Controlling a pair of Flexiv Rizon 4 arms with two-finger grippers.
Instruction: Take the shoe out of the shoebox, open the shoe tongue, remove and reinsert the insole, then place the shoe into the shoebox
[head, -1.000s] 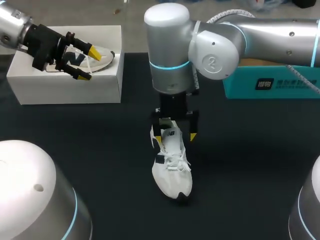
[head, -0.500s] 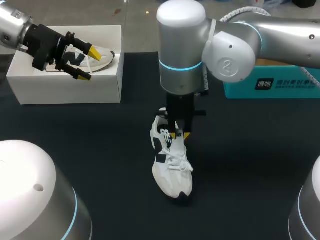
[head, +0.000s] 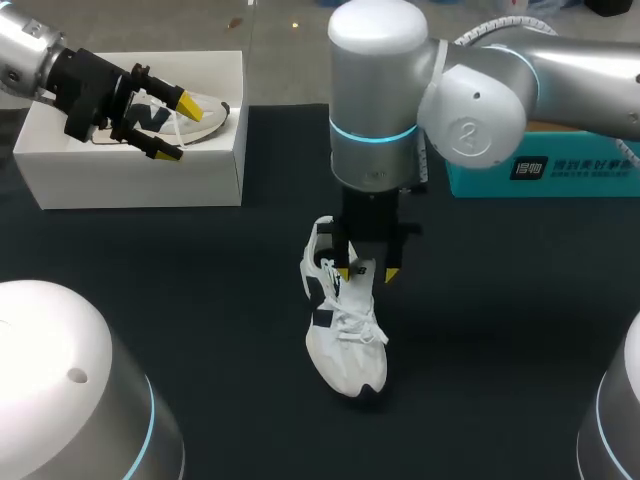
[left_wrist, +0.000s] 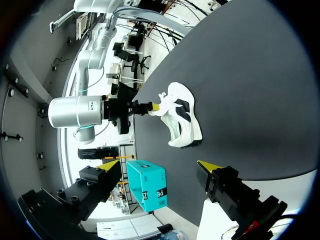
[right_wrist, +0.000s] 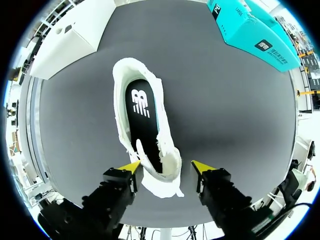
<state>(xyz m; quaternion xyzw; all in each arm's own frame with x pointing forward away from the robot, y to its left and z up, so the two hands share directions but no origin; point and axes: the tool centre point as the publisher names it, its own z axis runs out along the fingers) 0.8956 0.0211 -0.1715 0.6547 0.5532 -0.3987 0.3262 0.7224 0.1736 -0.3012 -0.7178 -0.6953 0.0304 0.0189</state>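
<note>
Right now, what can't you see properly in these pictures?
- Head view: the left fingers cover part of the boxed shoe inside the shoebox.
- Head view: my right arm hides the opening of the table shoe and part of the teal box.
- Right wrist view: the tongue covers the front end of the insole.

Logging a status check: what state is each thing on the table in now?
Shoe: upright on its sole, insole in.
Right gripper: open, astride the shoe.
White shoebox: open, second shoe inside.
Left gripper: open, over the white shoebox.
Teal box: open.
</note>
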